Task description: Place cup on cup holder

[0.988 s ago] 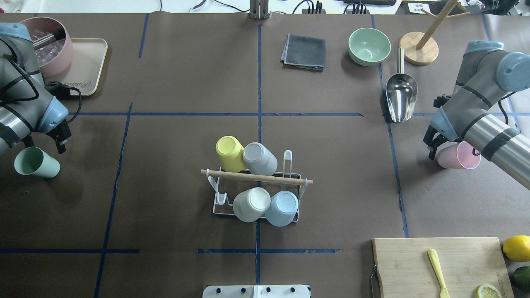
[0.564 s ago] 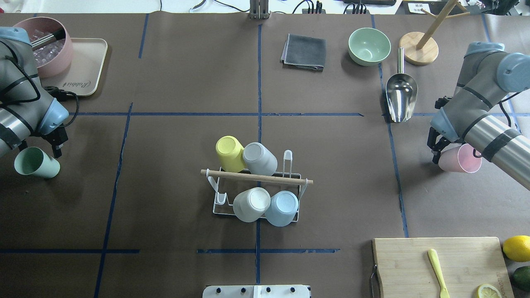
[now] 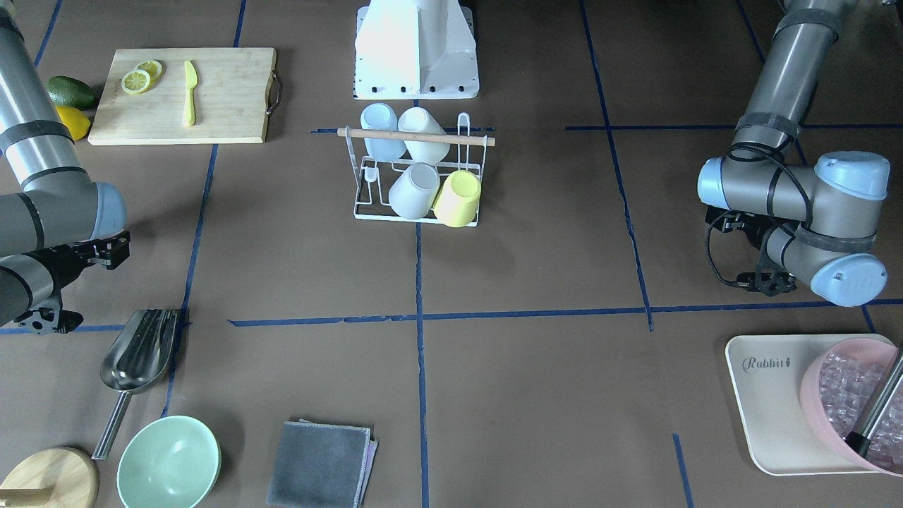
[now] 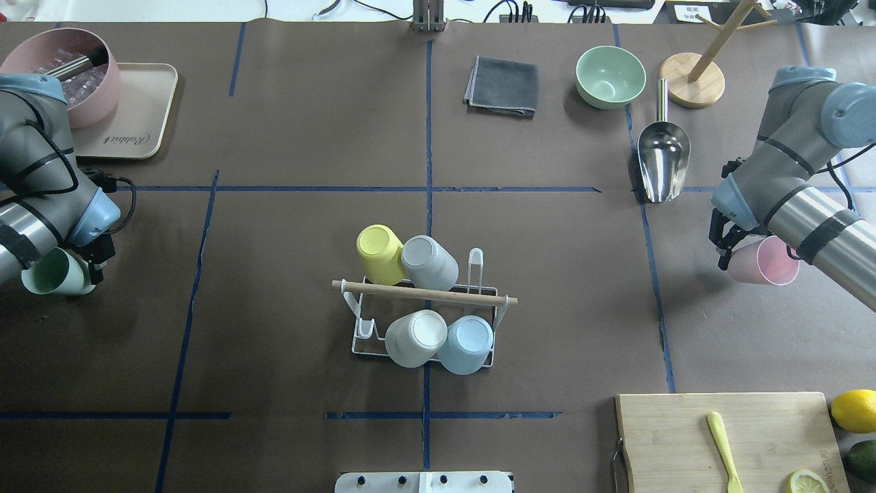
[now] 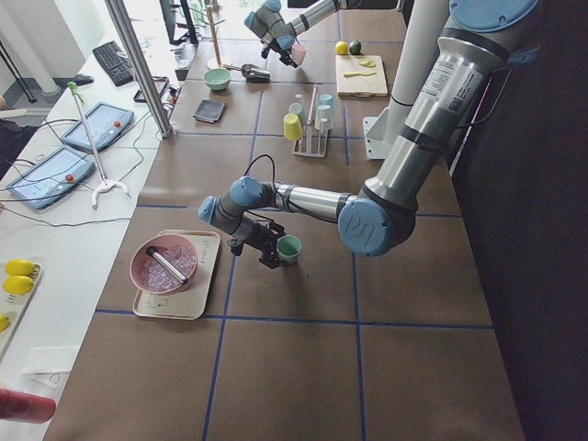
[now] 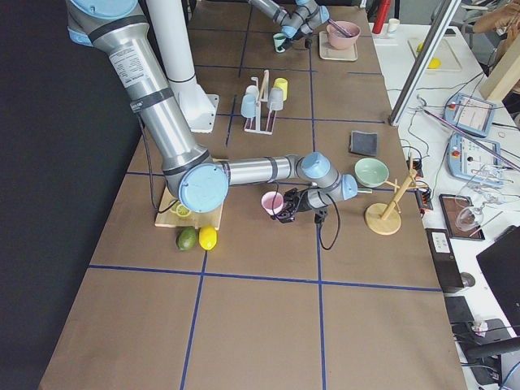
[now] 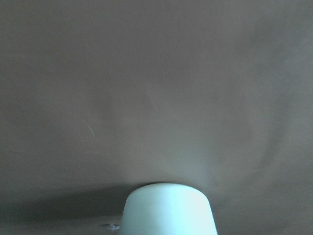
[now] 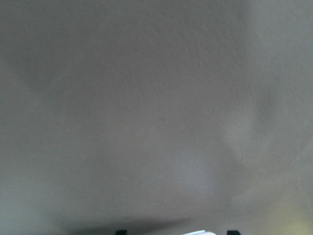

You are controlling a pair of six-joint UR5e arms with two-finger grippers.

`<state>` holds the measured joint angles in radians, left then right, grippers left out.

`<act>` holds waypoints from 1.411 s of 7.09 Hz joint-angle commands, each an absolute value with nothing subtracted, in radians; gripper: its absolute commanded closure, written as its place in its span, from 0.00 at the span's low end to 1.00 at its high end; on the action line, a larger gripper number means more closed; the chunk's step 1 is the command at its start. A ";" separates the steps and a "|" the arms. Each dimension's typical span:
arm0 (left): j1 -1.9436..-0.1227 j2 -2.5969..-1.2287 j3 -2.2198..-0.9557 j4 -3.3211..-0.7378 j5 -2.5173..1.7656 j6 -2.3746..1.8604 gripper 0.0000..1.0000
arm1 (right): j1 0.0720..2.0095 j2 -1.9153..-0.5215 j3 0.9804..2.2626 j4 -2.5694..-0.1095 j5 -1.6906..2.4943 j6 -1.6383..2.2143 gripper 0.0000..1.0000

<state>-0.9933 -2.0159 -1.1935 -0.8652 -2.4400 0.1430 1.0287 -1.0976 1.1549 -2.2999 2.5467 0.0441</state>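
The white wire cup holder [image 4: 361, 337] with its wooden rod handle stands mid-table and carries yellow, grey, white and blue cups upside down. It also shows in the front-facing view [image 3: 363, 176]. A green cup [image 4: 42, 274] lies on its side at the left edge. My left gripper [image 4: 85, 263] is low around its base, which shows in the left wrist view [image 7: 168, 210], and looks open. A pink cup [image 4: 770, 261] lies on its side at the right. My right gripper [image 4: 725, 250] is closed on its base, gripping it.
A beige tray [image 4: 140, 109] with a pink bowl is at the back left. A grey cloth [image 4: 503, 85], green bowl [image 4: 609, 75], metal scoop [image 4: 662, 161] and wooden stand [image 4: 692, 89] are at the back. A cutting board [image 4: 684, 438] is at the front right.
The left arm has lowered, and both arms have closed in on their cups. The left arm now covers part of the green cup. The pink cup has shifted slightly to the right.
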 commanded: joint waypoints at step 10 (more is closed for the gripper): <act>-1.000 -2.006 -1.267 -0.764 -2.447 0.219 0.97 | 1.158 -1.111 1.609 -2.163 2.401 0.061 1.00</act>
<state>-0.9945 -2.0070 -1.2357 -0.7808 -2.4455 0.2173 1.1445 -1.1029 1.5437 -2.2173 2.4141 0.0554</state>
